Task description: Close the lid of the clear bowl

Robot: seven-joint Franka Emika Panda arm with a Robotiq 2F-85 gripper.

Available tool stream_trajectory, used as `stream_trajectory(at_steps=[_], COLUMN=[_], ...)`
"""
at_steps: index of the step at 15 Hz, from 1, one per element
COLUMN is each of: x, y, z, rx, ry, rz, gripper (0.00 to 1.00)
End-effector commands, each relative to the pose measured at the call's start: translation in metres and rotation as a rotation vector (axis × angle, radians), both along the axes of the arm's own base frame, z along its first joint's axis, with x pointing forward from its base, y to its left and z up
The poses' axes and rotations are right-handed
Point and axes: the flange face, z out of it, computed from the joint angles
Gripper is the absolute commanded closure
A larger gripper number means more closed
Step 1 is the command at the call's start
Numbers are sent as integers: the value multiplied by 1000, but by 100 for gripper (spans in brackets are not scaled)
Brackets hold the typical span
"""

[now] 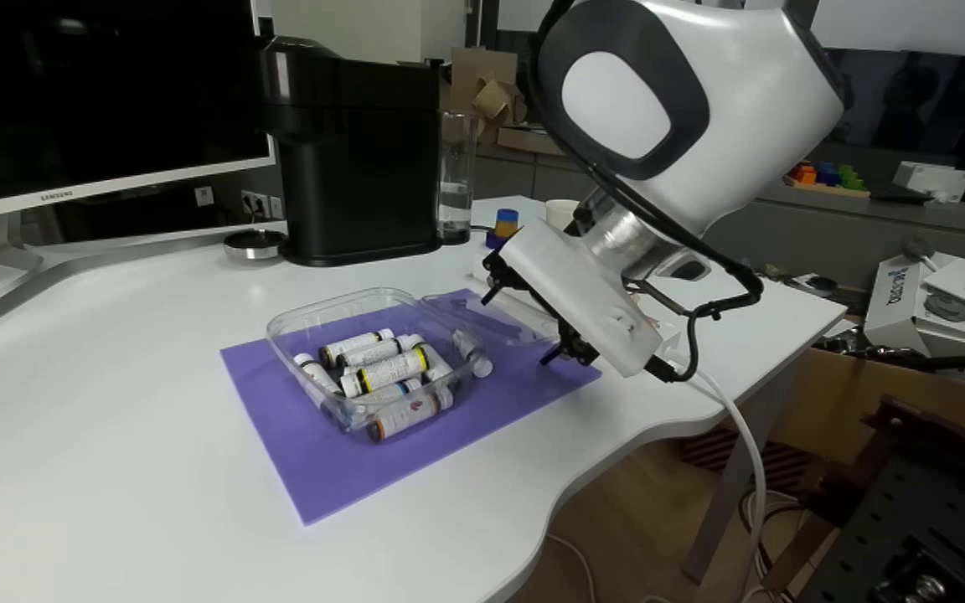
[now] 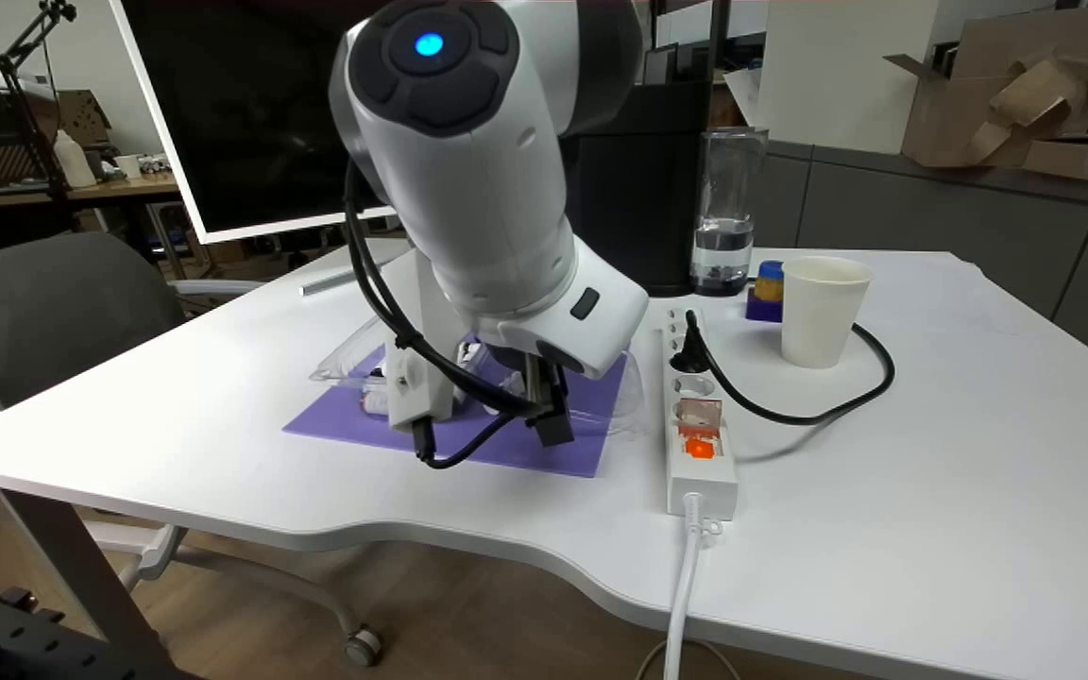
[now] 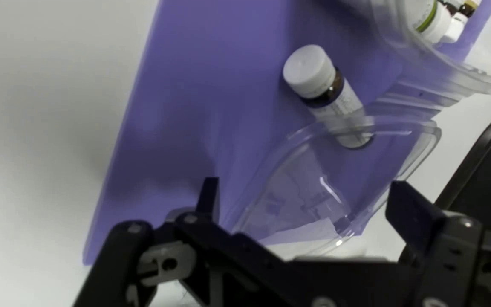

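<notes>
The clear bowl (image 1: 281,335) sits on a purple mat, filled with several small white-labelled bottles; its edge shows at the top right of the wrist view (image 3: 416,51). The lid (image 1: 482,316) is folded open, lying beside the bowl on its near-robot side. It also shows in the wrist view (image 3: 313,170) between the fingers. My gripper (image 1: 518,327) is tilted above the lid's outer end, open and empty, with one finger to each side of it in the wrist view (image 3: 304,189). In an exterior view the arm hides much of the bowl (image 2: 346,359).
A bottle (image 3: 335,94) lies by the hinge side, its end under the lid's edge. A black machine (image 1: 357,159) and a glass cylinder (image 1: 456,180) stand behind. A power strip (image 2: 695,425) and paper cup (image 2: 823,312) are near the lid's end.
</notes>
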Motion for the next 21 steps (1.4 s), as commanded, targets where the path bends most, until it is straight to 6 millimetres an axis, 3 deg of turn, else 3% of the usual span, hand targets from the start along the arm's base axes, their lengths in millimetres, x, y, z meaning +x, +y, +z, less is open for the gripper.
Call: stream_trajectory(at_steps=[1,5,6,11,14,21], x=[-8,-13,-14,-21,-25,-23], y=[7,14,-1,-12,-6,33], z=[22,35,43,60,64,69], rx=[-40,-134,-146,-244,-301,-386], ry=[-94,-180,-199,-258,-262,-250], rz=[31,63,82,166,242,448], gripper=[0,0,0,0,0,0])
